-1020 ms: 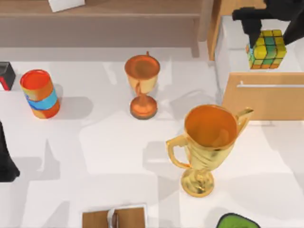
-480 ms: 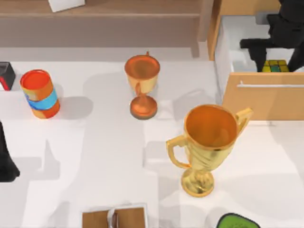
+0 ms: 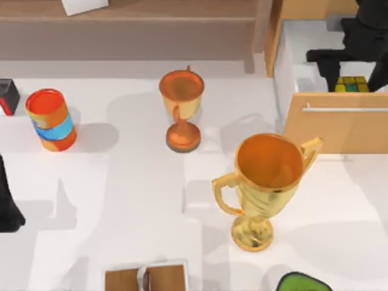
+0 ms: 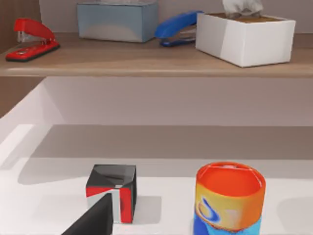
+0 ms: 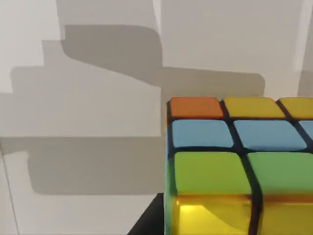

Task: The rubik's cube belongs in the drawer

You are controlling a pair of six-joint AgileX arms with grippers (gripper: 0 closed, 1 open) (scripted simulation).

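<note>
The rubik's cube (image 3: 350, 83) sits low inside the drawer (image 3: 337, 128), just behind its tan front panel, with yellow and green tiles showing. My right gripper (image 3: 347, 73) reaches down into the drawer from the top right and is shut on the cube. In the right wrist view the cube (image 5: 239, 166) is close up, with one dark finger (image 5: 149, 220) against its side and the white drawer wall (image 5: 98, 98) behind. My left gripper (image 3: 6, 206) is parked at the table's left edge, open.
A large gold trophy (image 3: 267, 182) stands in front of the drawer and a smaller copper trophy (image 3: 182, 106) at the centre. A striped can (image 3: 51, 119) stands at the left near a small dark block (image 4: 113, 190). A brown wooden box (image 3: 145, 277) lies at the front edge.
A second ago the cube hung high above the drawer in my right gripper. It has since gone down into the drawer. Nothing has moved visibly in the last half second.
</note>
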